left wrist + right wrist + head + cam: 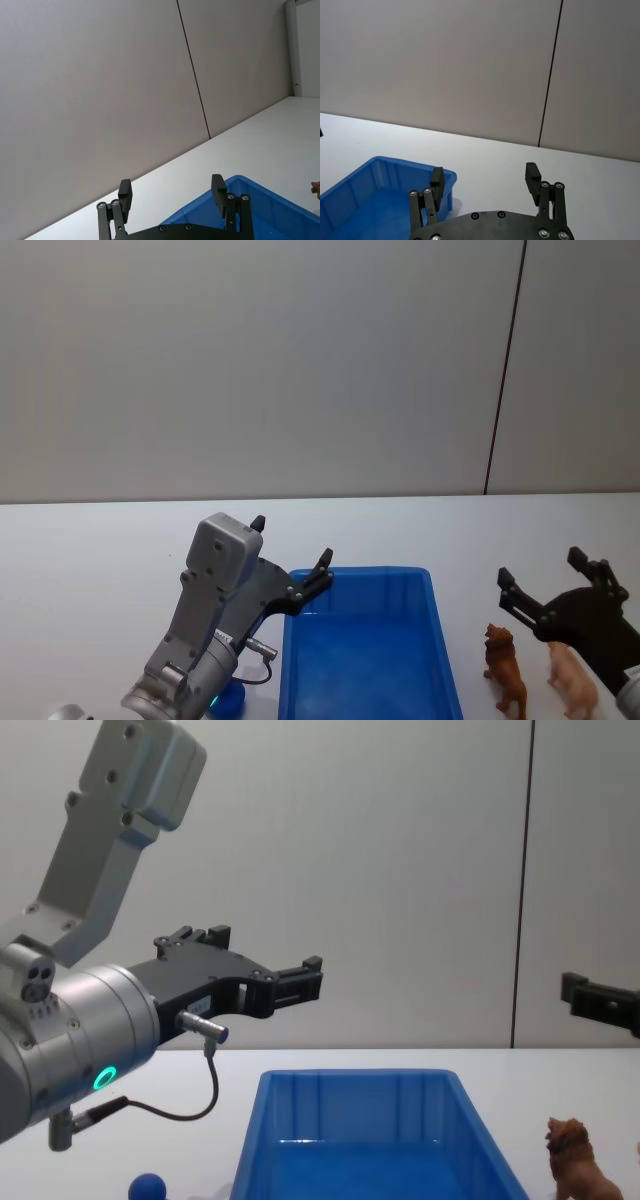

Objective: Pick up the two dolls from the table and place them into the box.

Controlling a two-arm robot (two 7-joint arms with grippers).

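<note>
Below the right pincer (541, 570) (fingers (509, 585) spread) stand the two dolls (507, 672).

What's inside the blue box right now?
Nothing in the part that shows: the box has a bare blue floor. The brown doll and pink doll stand on the table to its right. Its near end is out of frame.
</note>
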